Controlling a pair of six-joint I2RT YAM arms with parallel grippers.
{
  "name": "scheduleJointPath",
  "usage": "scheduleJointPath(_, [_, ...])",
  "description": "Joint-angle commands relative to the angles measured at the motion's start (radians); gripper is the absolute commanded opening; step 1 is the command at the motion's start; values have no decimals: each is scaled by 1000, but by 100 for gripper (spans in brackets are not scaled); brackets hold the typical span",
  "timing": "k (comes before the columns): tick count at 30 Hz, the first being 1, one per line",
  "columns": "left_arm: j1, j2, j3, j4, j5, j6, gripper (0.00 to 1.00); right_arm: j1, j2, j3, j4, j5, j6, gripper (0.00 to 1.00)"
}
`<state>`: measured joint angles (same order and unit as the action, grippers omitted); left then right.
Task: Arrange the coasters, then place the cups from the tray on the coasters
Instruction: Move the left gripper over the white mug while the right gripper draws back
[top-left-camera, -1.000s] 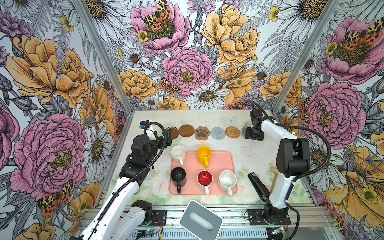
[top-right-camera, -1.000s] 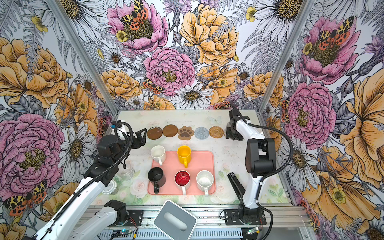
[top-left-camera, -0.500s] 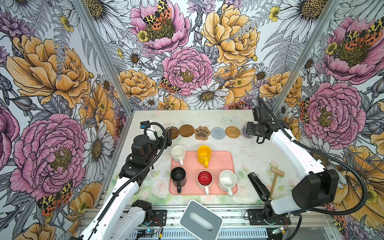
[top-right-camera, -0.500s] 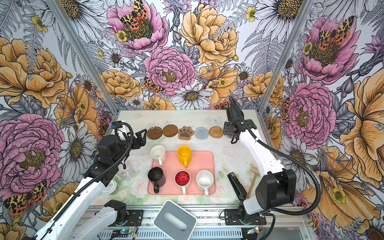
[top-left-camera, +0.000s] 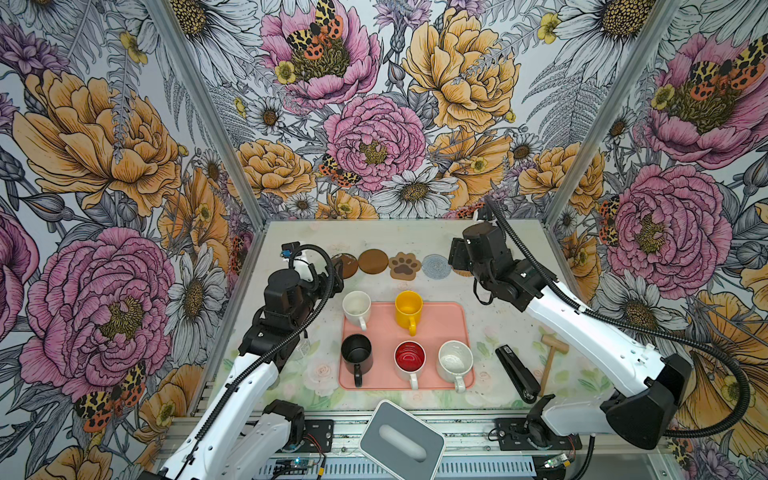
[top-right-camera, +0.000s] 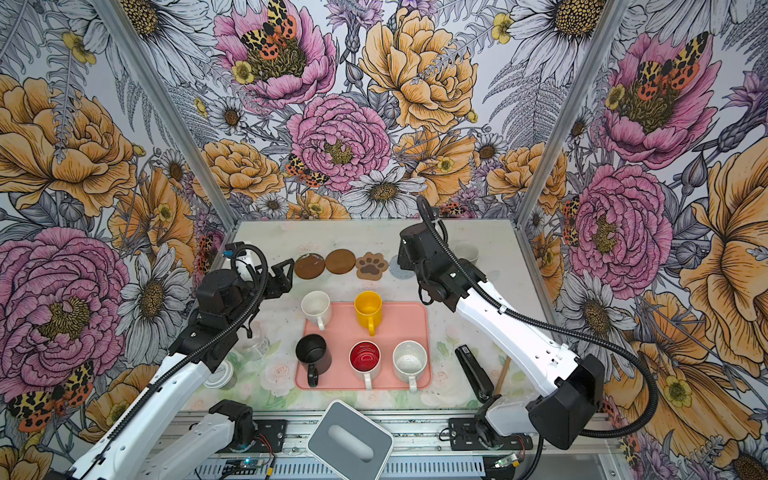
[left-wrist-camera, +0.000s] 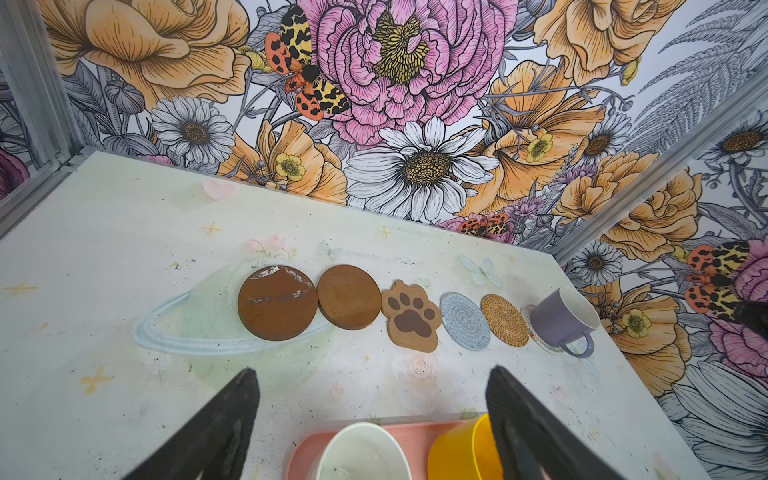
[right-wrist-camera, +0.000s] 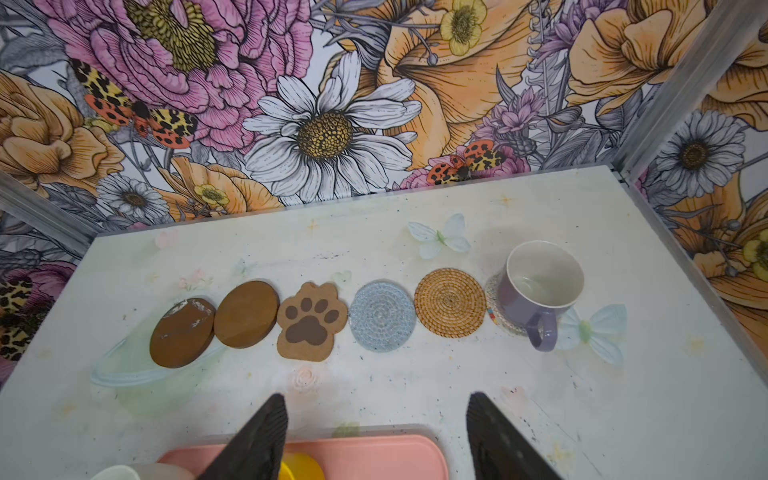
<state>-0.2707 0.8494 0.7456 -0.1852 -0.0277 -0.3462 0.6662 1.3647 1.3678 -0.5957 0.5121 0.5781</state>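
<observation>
Presently, the right jaws stood apart and empty above the counter, between the tray and the row of coasters, clear of the lavender cup. The left jaws stood wide and empty over the counter, near the cream-white cup.

Progress, as judged: the six coasters lay in one line, edge to edge or nearly so, so the arranging looked done. One cup of six was placed: the lavender cup stood upright on the clear coaster at the row's end. Five cups were left on the tray: the cream-white cup at its corner, the yellow cup, the black cup, the red-lined cup and the speckled cup. Five coasters lay bare.

Materials:
- The scuffed brown disc and the plain brown disc were flat, the first glossy and marked with white scrapes.
- The paw coaster was a tan cut-out with darker pads.
- The grey coaster was coiled woven cord.
- The rattan coaster was tightly coiled.
- The cups looked like glossy glazed ceramic.
- The tray was salmon-pink and matte, with rounded corners and a low rim.
</observation>
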Motion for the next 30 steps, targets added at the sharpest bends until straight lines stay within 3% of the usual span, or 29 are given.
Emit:
scheduleJointPath(1, [1,13,8,-19,11,-26,86,39,9,-58,135,63,47,72])
scheduleJointPath(16, [-54,64,171,-363,-110,-8,84,50,14,-153,216,41,37,77])
scheduleJointPath(30, [-307,114,248,-624,-235,-79,81,17,28,-212,262,36,38,83])
